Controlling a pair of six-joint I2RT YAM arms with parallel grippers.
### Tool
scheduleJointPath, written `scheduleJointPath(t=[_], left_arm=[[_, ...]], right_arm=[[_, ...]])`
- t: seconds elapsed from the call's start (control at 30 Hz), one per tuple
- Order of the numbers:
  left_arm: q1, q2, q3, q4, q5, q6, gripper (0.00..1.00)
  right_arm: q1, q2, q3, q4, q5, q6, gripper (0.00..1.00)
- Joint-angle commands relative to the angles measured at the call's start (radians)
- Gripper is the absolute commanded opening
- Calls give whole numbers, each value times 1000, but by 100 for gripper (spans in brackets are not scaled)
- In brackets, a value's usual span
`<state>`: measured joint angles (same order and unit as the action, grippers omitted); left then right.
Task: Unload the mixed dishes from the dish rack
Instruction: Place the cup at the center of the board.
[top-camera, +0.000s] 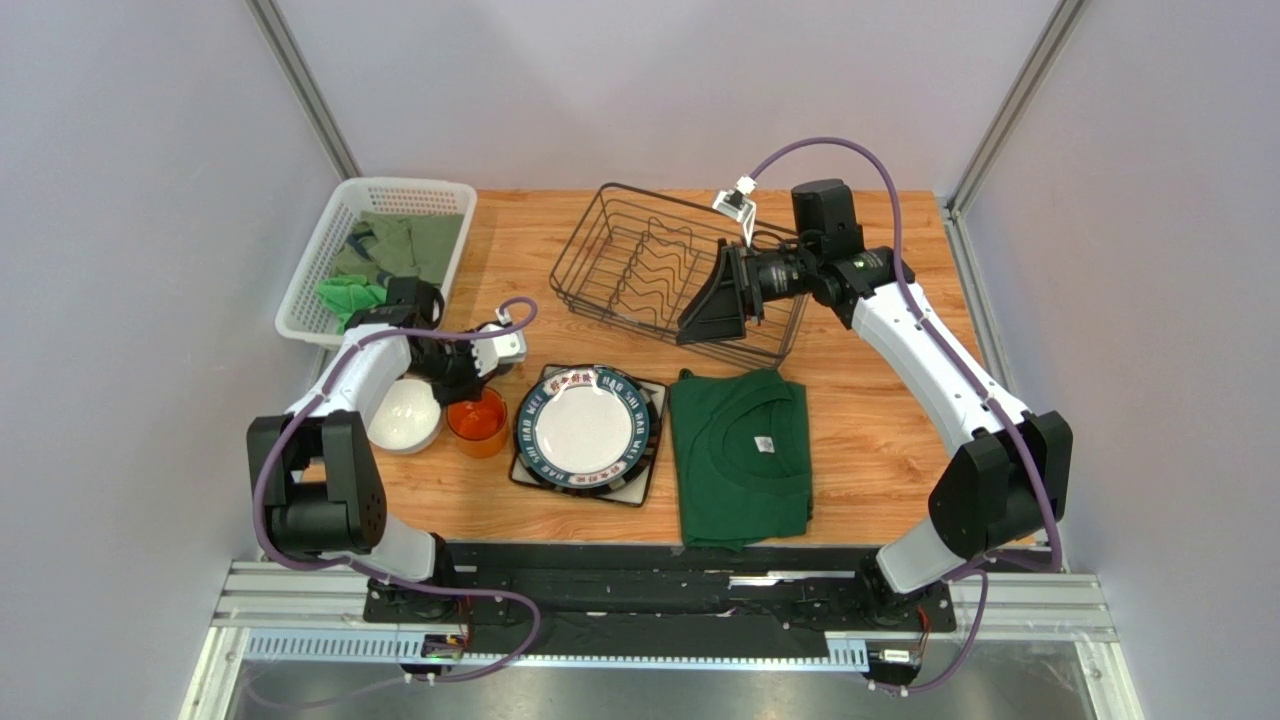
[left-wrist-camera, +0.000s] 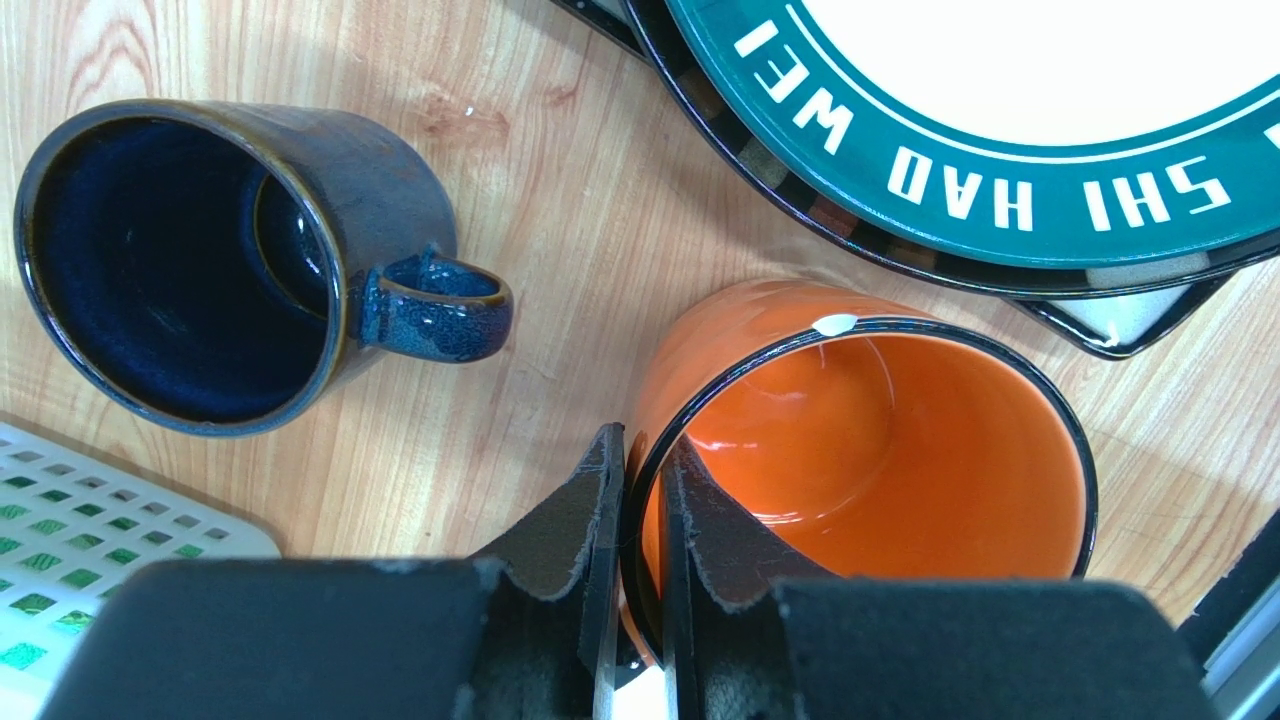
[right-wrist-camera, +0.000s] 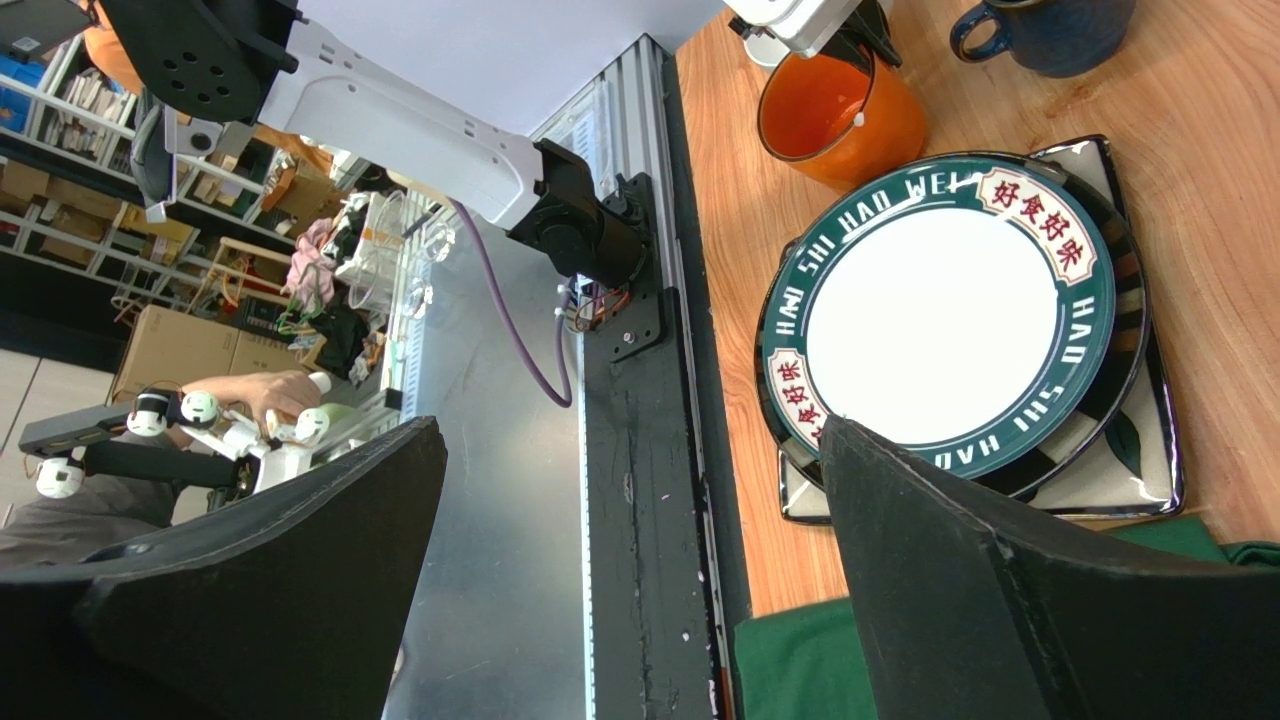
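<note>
My left gripper (left-wrist-camera: 639, 450) is shut on the rim of the orange mug (left-wrist-camera: 887, 450), one finger inside and one outside; the mug stands on the table (top-camera: 478, 425). The dark blue mug (left-wrist-camera: 196, 263) stands beside it. The white bowl (top-camera: 403, 416) sits to the left. A round dark-rimmed plate (top-camera: 586, 425) lies stacked on the square plate (top-camera: 526, 477); a second round plate is hard to tell apart. The dark wire dish rack (top-camera: 639, 270) shows no dishes. My right gripper (top-camera: 703, 308) is open and empty over the rack's right side (right-wrist-camera: 631, 428).
A white perforated basket (top-camera: 323, 263) with green cloth stands at the back left. A folded green cloth (top-camera: 739, 450) lies right of the plates. The table's near edge meets a black rail (right-wrist-camera: 646, 450).
</note>
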<state>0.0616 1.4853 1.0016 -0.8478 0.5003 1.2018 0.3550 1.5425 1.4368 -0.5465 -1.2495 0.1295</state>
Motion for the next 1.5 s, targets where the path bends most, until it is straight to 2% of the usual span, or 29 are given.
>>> scheduleJointPath(t=[0.0, 0.57, 0.73, 0.93, 1.1, 1.2, 1.37, 1.47], left_arm=[[9, -20, 12, 10, 53, 7, 3], [11, -51, -3, -22, 52, 5, 23], [12, -69, -6, -25, 60, 2, 32], [12, -88, 12, -46, 60, -2, 36], [10, -137, 40, -71, 63, -18, 45], [12, -186, 52, -79, 66, -44, 50], [12, -261, 74, -42, 70, -160, 59], [11, -306, 92, -24, 96, -251, 69]], right_arm=[[1, -36, 19, -9, 12, -31, 99], [1, -71, 1, -7, 25, -41, 99], [1, -78, -1, -9, 28, -41, 99], [1, -88, -9, -7, 28, -45, 99], [1, -97, -6, -21, 38, -62, 99], [1, -107, 0, -42, 82, -83, 99], [-2, -110, 48, -101, 300, -114, 100], [2, -119, 53, -106, 401, -116, 100]])
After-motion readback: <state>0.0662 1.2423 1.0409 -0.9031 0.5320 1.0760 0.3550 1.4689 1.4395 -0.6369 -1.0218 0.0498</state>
